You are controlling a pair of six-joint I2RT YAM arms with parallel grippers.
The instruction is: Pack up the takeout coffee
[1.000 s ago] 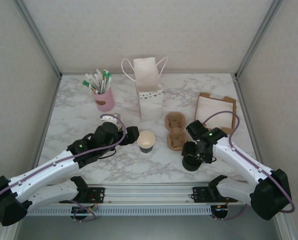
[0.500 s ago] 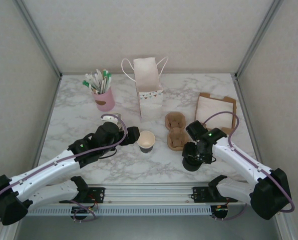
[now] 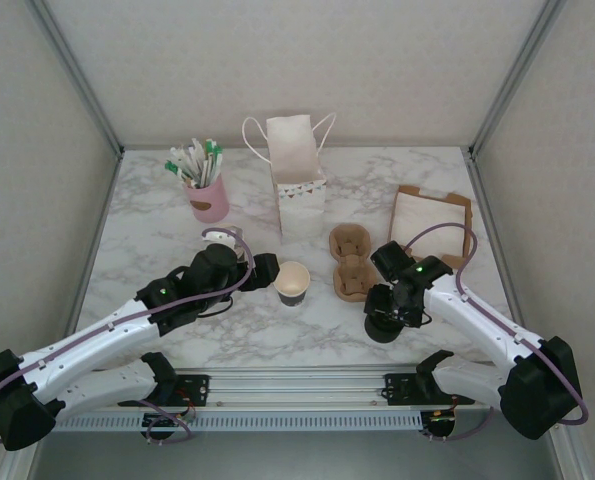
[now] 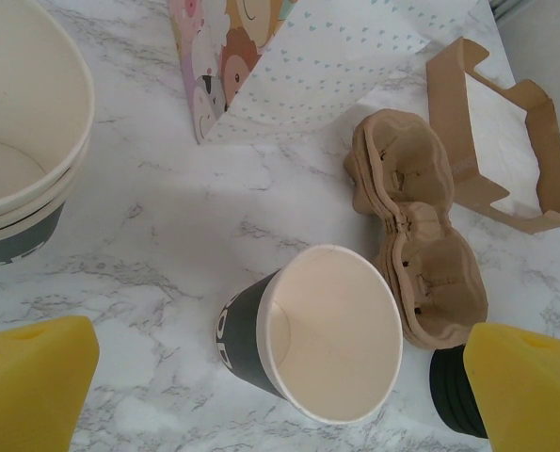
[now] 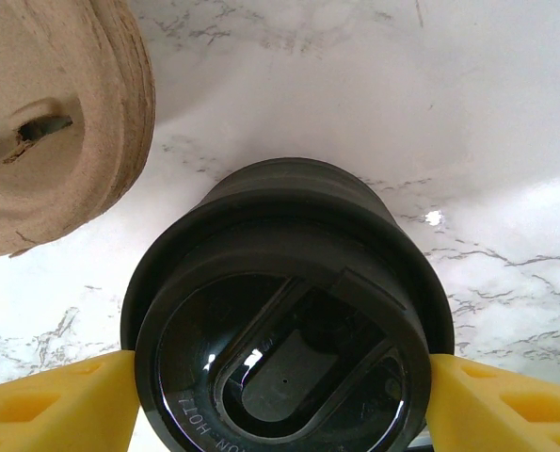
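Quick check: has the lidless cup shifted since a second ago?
No. The lidless cup stands in the same spot as before, just left of the brown cup carrier and in front of the paper bag.

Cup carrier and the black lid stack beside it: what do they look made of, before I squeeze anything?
Cup carrier: looks like moulded paper pulp, matte tan, with a rough fibrous surface and ragged slot edges. Black lid stack: probably thin plastic, smooth and semi-glossy; it catches small bright highlights and carries crisp raised lettering.
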